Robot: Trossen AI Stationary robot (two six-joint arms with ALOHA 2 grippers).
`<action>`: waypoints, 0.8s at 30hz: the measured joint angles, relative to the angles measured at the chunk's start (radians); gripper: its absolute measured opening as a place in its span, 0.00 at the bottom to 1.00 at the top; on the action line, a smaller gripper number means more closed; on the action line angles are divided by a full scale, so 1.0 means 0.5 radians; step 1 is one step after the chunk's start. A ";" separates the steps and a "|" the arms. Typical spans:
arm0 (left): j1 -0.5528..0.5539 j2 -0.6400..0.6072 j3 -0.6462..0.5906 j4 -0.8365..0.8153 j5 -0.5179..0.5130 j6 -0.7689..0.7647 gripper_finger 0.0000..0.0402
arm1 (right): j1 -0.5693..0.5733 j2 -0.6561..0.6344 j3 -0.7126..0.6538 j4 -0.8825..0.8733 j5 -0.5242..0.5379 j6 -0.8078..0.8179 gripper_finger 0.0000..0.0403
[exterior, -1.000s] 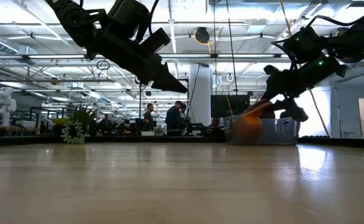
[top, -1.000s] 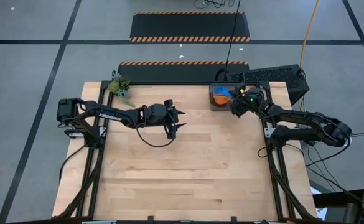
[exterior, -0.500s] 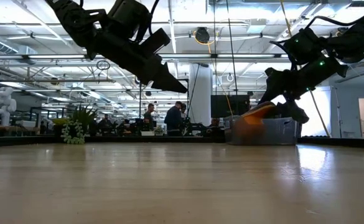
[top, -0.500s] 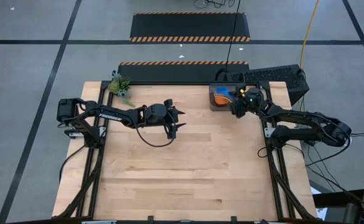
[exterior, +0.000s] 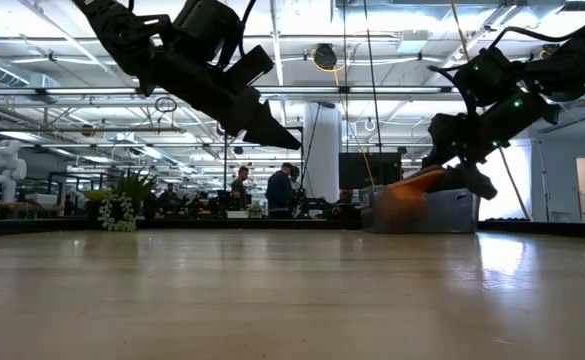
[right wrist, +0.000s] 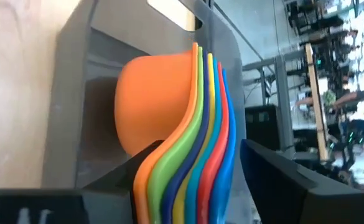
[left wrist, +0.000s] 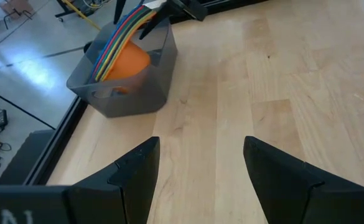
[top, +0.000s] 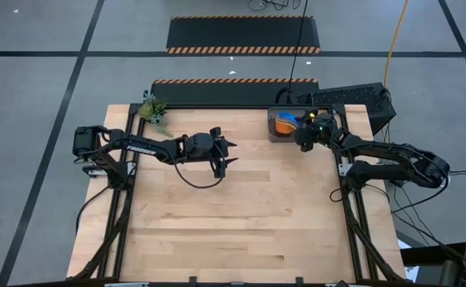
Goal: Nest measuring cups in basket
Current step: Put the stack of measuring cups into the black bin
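Observation:
The measuring cups (right wrist: 169, 106) sit nested as one stack in the dark grey basket (top: 272, 127) at the table's far right, orange cup outermost. Their handles (right wrist: 188, 162) fan out over the basket's rim. In the left wrist view the stack (left wrist: 129, 59) shows in the basket (left wrist: 126, 102). My right gripper (right wrist: 194, 165) is open at the basket, one finger on either side of the handles. In the high view it (top: 299, 130) stands at the basket's right side. My left gripper (top: 223, 159) hangs open over the table's middle, with nothing between its fingers (left wrist: 200, 155). My right gripper has one finger (right wrist: 129, 174) right beside the orange handle (right wrist: 145, 180); whether they touch I cannot tell. Its other finger (right wrist: 275, 174) stands apart from the blue handle (right wrist: 231, 168). The stack rests in the basket with its handles slanting up over the rim.
A black keyboard (top: 348, 97) lies beyond the table's far right corner, behind the basket. A small green plant (top: 153, 109) stands at the far left corner. Bare wood (top: 233, 215) stretches from the middle toward the near edge.
My right gripper has rolled about its own pointing line while staying at the basket. In the low view the orange handle's free end stands a little lower than a second ago.

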 joint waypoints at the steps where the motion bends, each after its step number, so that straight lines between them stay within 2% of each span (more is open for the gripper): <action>1: 0.000 0.000 0.000 0.000 0.000 -0.002 0.58 | 0.000 -0.001 0.000 -0.001 0.014 0.043 0.51; 6: 0.000 0.000 0.000 -0.001 0.000 -0.003 0.58 | 0.001 -0.001 0.000 -0.058 0.217 0.166 0.54; 15: 0.000 0.000 0.000 -0.001 0.000 -0.002 0.58 | 0.002 -0.002 0.000 -0.060 0.090 0.234 0.54; 24: 0.004 0.000 0.000 0.000 0.000 0.002 0.58 | 0.002 -0.002 0.000 -0.064 0.095 0.289 0.54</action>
